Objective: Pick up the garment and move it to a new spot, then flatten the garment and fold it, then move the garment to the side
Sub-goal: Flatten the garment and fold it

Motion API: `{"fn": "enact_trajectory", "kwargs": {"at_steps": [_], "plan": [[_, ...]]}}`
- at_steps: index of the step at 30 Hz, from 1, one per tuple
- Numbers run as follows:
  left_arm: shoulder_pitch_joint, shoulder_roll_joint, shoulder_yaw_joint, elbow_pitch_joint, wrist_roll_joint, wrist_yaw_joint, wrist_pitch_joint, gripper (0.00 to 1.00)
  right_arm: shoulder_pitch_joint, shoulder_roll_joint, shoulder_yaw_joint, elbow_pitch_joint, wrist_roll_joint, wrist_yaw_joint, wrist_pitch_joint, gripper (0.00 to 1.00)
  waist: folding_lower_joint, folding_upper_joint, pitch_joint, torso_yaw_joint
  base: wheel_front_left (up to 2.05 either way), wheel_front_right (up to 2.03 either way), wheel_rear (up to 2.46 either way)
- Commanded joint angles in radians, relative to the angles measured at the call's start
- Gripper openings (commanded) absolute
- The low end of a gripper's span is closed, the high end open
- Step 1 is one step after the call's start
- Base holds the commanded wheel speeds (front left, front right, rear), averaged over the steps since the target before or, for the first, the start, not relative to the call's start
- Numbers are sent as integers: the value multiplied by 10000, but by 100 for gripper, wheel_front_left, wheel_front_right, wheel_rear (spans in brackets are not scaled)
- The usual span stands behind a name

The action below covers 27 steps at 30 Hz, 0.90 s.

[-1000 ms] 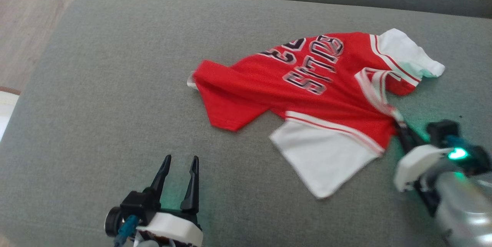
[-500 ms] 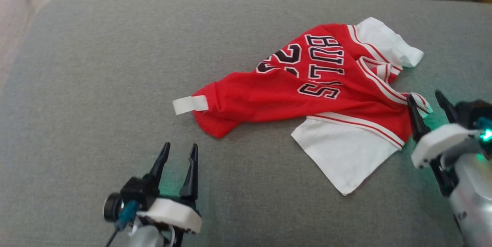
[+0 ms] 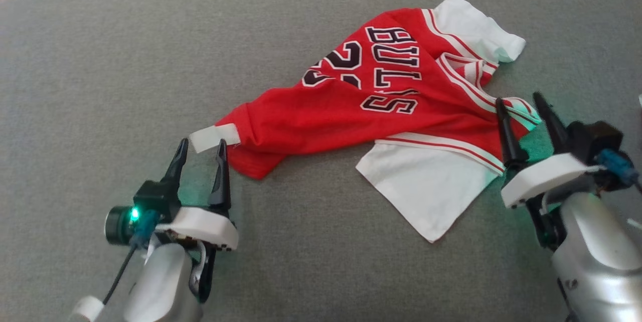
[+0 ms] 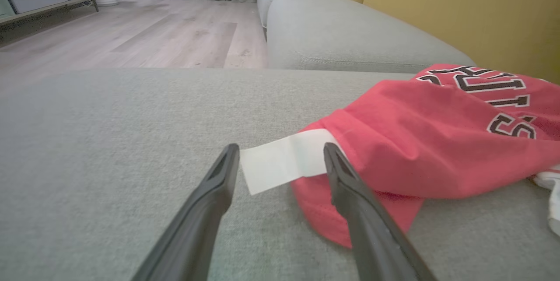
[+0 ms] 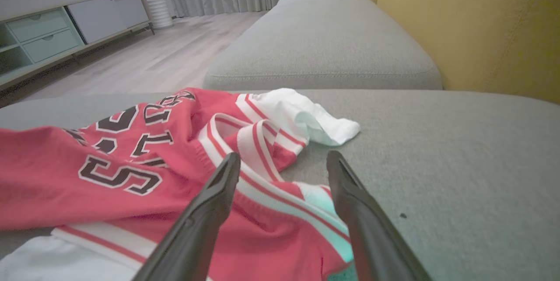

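Head view: the red and white shirt (image 3: pixel 351 111) lies rumpled, lettering up, on the right half of the grey sofa cushion (image 3: pixel 100 61).
Right end effector (image 3: pixel 517 99): fingers spread wide and holding nothing. A second ago they were pinched shut on the striped collar (image 3: pixel 471 92), which now lies slack on the cushion between the tips.
Left end effector (image 3: pixel 202 142): wide and empty. A second ago it stood well apart from the shirt; now its fingers straddle the white tab (image 3: pixel 214 136) at the hem end.
Left wrist view: the tab lies flat between the two fingers and is not gripped.
Meaning for the task: the shirt looks set down in its new spot, so the carrying step seems finished and flattening is next.
Likely next move: close one end effector on the hem end and the other on the collar, then draw them apart to stretch the cloth.
Risk: the tab is thin and lies flat on the cushion, so the fingers may catch only the tab or slide off it.
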Motion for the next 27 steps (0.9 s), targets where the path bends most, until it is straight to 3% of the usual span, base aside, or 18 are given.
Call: {"fn": "enact_trajectory", "kwargs": {"at_steps": [1, 8, 13, 27], "plan": [[-400, 82, 349, -300, 143, -167, -97, 100, 23, 29, 141, -335, -52, -9, -37, 100, -1, 0, 65, -92, 0, 0, 0], [-278, 82, -21, -518, 443, -459, -97, 100, 293, 162, 175, -239, -3, -9, -37, 100, -1, 0, 69, -226, 0, 0, 0], [13, 82, 28, -338, -39, -98, -97, 100, 350, 274, 245, -170, -7, -9, -37, 100, -1, 0, -14, -307, 0, 0, 0], [-279, 81, 125, 603, -638, -20, -97, 100, 86, 351, 542, -59, 66, -9, -38, 100, -1, 0, 290, -597, 0, 0, 0]]}}
